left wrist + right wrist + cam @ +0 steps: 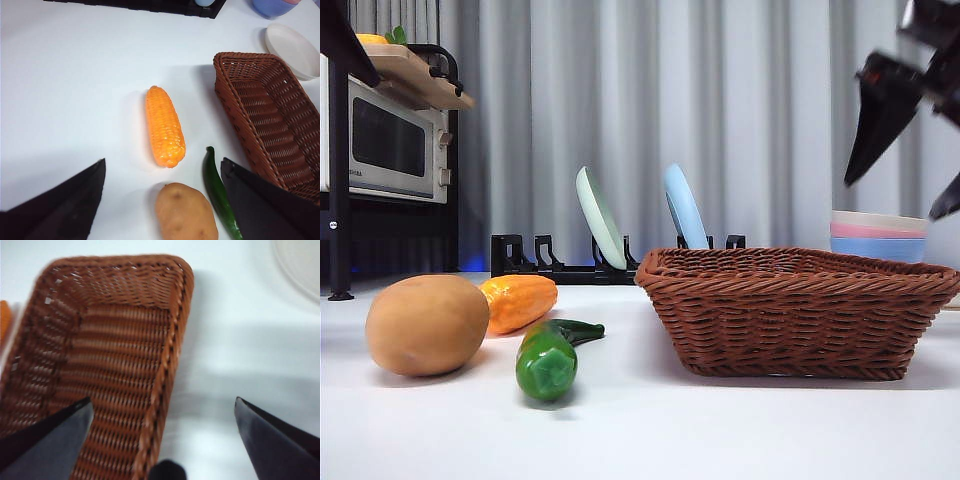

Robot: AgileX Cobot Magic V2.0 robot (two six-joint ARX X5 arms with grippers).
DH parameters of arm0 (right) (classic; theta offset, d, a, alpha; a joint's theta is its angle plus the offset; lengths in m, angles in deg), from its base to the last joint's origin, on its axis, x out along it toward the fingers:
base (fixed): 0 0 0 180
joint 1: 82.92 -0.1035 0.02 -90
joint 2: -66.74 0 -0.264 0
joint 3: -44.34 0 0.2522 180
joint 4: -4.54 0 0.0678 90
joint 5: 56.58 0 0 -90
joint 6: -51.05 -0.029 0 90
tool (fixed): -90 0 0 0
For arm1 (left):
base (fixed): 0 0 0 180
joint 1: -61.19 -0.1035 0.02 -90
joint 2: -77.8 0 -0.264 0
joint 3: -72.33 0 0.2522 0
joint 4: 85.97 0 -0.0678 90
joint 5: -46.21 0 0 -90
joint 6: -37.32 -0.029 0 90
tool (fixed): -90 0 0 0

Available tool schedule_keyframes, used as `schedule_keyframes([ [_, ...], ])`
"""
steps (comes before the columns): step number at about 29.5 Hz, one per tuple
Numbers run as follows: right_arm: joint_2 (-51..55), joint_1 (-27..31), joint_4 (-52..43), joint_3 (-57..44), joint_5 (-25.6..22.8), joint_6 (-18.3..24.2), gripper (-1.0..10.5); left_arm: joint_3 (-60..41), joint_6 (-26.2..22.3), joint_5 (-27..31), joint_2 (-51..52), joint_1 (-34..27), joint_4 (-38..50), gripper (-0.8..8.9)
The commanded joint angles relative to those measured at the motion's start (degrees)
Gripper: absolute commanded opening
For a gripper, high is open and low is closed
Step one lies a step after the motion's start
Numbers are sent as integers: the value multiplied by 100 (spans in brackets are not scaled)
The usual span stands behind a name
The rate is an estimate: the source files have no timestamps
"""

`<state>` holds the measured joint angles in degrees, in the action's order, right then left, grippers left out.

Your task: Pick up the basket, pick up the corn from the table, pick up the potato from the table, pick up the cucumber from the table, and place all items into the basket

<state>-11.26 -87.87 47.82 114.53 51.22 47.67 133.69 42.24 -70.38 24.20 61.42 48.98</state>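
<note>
The basket (798, 312) stands upright on the white table (640, 430), toward its right side, and nothing lies in the part of its interior that shows. The potato (427, 324), the corn (518, 301) and the cucumber (549, 358) lie on the table to the left of the basket, all outside it. The potato is nearest the table's left edge; the corn lies behind it and partly hidden by it; the cucumber lies between the potato and the basket, its darker stem end pointing toward the basket.

The right gripper (910, 150) hangs in the air above the right end of the basket, clear of the rim. Its jaws stand wide apart and hold nothing; in the right wrist view the basket's braided side rim runs between them.

The left gripper (162, 200) is raised above the vegetables, jaws spread wide and empty. In its wrist view the potato and cucumber lie between the jaws, the corn just past them, the basket alongside.

At the table's far edge stand a black dish rack (565, 262) with two plates, and stacked bowls (878, 236) behind the basket. A microwave (388, 142) sits at the far left.
</note>
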Motion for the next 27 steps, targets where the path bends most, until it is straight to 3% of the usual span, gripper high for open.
schedule_keyframes([
  [1, -452, -44, -76, 133, -9, 48, 468, 15, -59, -44, 0, 22, 31, 384],
  [5, -1054, -68, -90, 278, 33, 48, 421, 15, -57, -44, 0, 22, 20, 383],
  [9, -1464, -92, -125, 291, 328, 46, 182, 15, -57, -44, 0, 22, -13, 382],
  [14, -1537, -107, -203, 291, 629, 13, -16, 15, -55, -48, 0, 24, -98, 382],
  [23, -35, -107, -199, 293, 612, -448, -17, 345, -46, 2, -780, 776, 92, 412],
  [27, 949, -107, -83, 293, 584, -474, -17, 1064, -68, 774, -1803, 1414, 79, 415],
])
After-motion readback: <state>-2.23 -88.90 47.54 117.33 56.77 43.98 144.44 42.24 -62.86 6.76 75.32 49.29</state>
